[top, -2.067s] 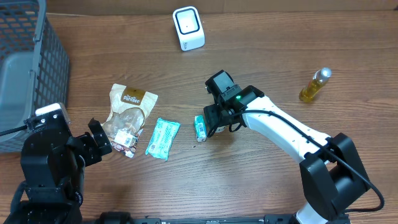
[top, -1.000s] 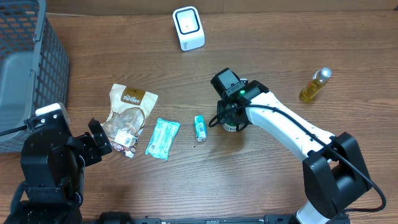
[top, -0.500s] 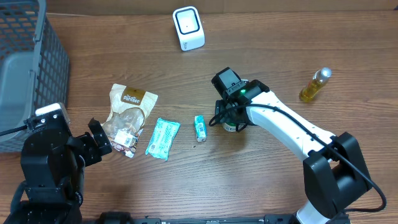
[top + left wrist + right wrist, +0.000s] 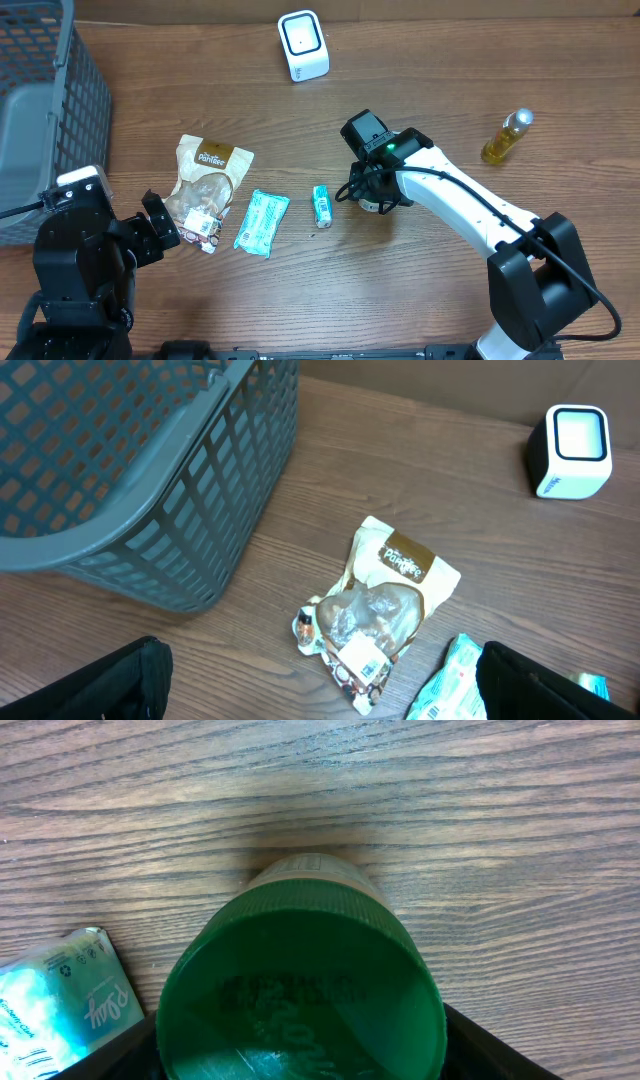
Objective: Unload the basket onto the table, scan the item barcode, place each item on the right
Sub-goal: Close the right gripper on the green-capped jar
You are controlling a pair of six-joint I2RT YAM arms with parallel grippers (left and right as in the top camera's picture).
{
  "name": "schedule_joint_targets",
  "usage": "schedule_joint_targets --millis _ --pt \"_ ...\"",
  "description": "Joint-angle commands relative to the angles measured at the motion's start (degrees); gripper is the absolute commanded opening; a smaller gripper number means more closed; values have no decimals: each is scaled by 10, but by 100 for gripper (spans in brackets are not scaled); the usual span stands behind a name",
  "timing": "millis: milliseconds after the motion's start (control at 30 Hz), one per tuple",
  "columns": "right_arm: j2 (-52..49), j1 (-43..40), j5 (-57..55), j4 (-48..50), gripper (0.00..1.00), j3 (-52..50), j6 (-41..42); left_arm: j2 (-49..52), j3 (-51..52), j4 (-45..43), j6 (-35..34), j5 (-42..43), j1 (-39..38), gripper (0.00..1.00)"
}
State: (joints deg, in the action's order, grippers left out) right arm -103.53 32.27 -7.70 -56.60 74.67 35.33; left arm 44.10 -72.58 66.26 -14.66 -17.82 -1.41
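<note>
1 jar | 3 packets | 1 scanner | right tool closes on jar | left tool released

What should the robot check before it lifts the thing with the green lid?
1. Right fingers on both sides of the green-lidded container: ok.
2. Grip tight on the lid: cannot tell.
3. Container upright on the table: ok.
4. Small teal packet apart from the container: ok.
5. Bare wood between the container and the white scanner: ok.
6. Barcode in sight: not ok, none shows on the container.
</note>
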Motion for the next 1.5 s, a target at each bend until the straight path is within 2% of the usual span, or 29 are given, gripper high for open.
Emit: schedule_joint_targets --millis 0,600,1000,1067,1133,1300,1467 --pt "-1 -2 1 1 72 19 -10 -2 -3 0 -2 -6 3 100" --pt "-1 -2 41 -2 67 19 -188 -2 -3 0 -2 -6 3 100" --pt "-1 -2 45 -2 68 19 -191 -2 -3 0 -1 -6 3 100" --pt "-1 -2 45 -2 81 19 -191 -2 -3 0 -2 -6 3 100" --pt "-1 -2 44 -1 100 19 -191 -2 -3 0 -1 -6 3 99" --pt "0 -2 44 6 100 24 -191 -2 -3 0 -2 -6 3 100" --pt "0 -2 44 -45 100 89 -187 -2 -3 0 -2 -6 3 100"
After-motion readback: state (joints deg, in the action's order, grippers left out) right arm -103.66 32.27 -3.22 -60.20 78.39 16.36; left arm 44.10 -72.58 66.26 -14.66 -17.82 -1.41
